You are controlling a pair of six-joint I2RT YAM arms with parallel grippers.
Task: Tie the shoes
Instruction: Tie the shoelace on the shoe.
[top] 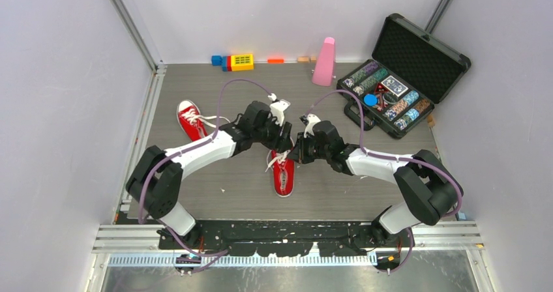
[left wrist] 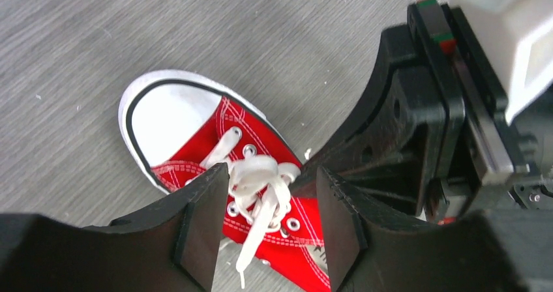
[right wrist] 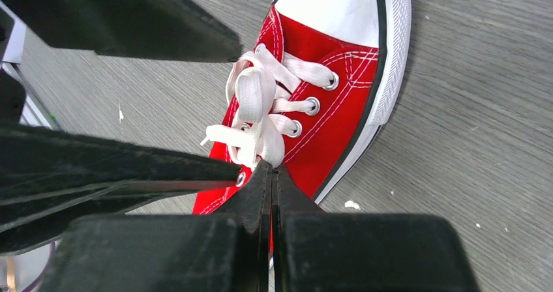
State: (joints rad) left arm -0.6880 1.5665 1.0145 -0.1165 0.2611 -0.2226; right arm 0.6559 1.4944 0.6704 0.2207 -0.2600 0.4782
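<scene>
The left gripper [left wrist: 270, 236] has its jaws apart, one finger on either side of the white laces [left wrist: 261, 188] bunched over the tongue of the near shoe [left wrist: 195, 145]. Neither finger visibly presses them. The right gripper [right wrist: 272, 178] faces it with fingers pressed flat together, their tips right against the same bundle. Whether a strand is pinched between them cannot be told. Both arms reach inward and meet over this shoe, which lies near the middle of the grey table [top: 365, 188] with its white toe cap pointing to the far edge. The second shoe [top: 191, 119] lies farther off to the left, well apart, a loose lace trailing from it to the right. Along the far edge sit some coloured blocks [top: 235, 62] and a pink tapered object [top: 324, 62]. At the far right an open black case [top: 404, 77] holds rows of chips.
</scene>
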